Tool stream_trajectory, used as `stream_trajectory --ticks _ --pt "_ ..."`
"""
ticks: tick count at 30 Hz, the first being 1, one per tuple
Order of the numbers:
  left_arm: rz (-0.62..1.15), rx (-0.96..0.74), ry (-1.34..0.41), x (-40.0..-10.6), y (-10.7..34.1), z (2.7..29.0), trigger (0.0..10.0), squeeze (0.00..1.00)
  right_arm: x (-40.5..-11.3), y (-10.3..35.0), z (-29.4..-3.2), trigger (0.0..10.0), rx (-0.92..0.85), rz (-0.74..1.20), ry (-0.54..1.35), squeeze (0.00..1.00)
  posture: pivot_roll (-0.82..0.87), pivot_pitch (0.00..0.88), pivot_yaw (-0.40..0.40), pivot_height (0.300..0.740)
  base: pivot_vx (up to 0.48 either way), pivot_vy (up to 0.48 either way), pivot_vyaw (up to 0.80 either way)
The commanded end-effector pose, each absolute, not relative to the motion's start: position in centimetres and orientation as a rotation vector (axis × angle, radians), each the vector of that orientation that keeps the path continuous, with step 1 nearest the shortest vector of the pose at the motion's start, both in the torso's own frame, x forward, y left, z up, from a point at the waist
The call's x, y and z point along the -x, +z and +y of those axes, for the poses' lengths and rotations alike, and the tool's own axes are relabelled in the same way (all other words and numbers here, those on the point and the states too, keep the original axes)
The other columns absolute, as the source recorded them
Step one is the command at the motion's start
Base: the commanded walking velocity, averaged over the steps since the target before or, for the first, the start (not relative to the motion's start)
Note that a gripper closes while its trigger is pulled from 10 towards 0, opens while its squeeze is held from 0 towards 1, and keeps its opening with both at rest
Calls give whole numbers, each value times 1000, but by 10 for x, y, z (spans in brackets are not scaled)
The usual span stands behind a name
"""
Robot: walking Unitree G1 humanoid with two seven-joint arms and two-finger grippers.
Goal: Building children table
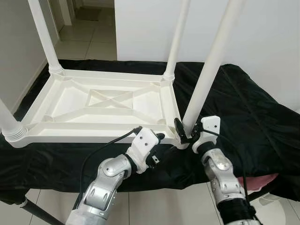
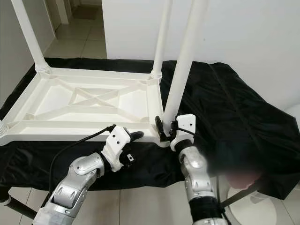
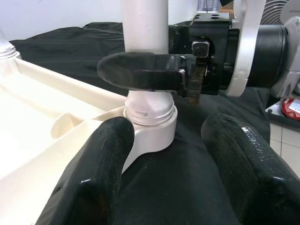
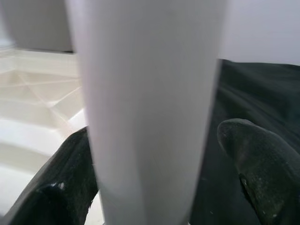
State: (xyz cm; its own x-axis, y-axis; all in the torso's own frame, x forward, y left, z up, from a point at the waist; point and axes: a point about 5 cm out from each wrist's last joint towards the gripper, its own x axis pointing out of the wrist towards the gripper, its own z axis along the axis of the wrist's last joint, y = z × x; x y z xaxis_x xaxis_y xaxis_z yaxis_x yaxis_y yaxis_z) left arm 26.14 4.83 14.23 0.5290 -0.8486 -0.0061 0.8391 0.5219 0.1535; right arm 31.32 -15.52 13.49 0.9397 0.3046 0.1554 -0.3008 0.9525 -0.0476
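Note:
A white plastic children's table (image 1: 93, 101) lies upside down on a black cloth (image 1: 243, 108), its legs pointing up. The near-right leg (image 1: 206, 75) stands in its threaded corner socket (image 3: 150, 112). My right gripper (image 1: 186, 133) is open around this leg just above the socket, one finger on each side of the leg (image 4: 150, 117). Just left of that corner my left gripper (image 1: 158, 140) is open, its fingers (image 3: 108, 159) wide apart. It points at the socket and touches nothing.
Other legs rise at the far left (image 1: 44, 33), far right (image 1: 177, 42) and near left (image 1: 7, 119). A white wall stands close behind. The cloth's front edge hangs over the tiled floor (image 1: 154, 206). A pink-red object (image 1: 262, 180) lies low on the right.

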Motion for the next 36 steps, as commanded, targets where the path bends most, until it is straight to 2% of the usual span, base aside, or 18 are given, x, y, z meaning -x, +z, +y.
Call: stream_trajectory --ticks 1,5,9,12,13,14,15,17,18,29,30,36 --pt "-74 -149 -927 -266 144 51 10000 0 -317 133 -158 10000 46 -145 392 0 28 0 -38 740 0 0 0" --pt "-62 -183 -945 -266 141 55 10000 0 -327 129 -158 10000 135 -95 549 0 29 0 -34 740 0 0 0" --pt "-58 -190 -950 -266 140 56 10000 0 -330 129 -158 10000 160 -84 579 0 31 0 -34 740 0 0 0" --pt "-53 -200 -960 -265 139 56 10000 0 -336 127 -151 10000 212 -48 711 0 34 0 -34 740 0 0 0" --pt "-54 -203 -960 -266 139 55 10000 0 -339 127 -149 8275 216 -40 726 0 40 0 -38 740 0 0 0" --pt "-55 -205 -960 -266 139 55 10000 0 -341 127 -149 4353 216 -37 734 0 40 0 -38 740 0 0 0" --pt "-59 -206 -959 -267 140 54 10000 0 -343 128 -148 3020 220 -33 744 0 46 0 -41 740 0 0 0" --pt "-59 -206 -959 -267 140 54 10000 0 -343 128 -148 3020 220 -33 744 0 46 0 -41 740 0 0 0" --pt "-63 -204 -958 -267 141 53 10000 0 -345 127 -147 0 225 -28 761 0 50 0 -46 740 0 0 0" --pt "-63 -207 -936 -268 141 56 10000 0 -343 120 -159 0 220 0 757 0 54 0 -52 740 0 0 0" --pt "-62 -206 -937 -267 141 56 10000 0 -344 118 -161 10000 197 0 724 0 50 0 -48 740 0 0 0" --pt "-62 -204 -940 -267 141 56 10000 0 -343 116 -161 10000 151 -8 671 0 47 0 -42 740 0 0 0"
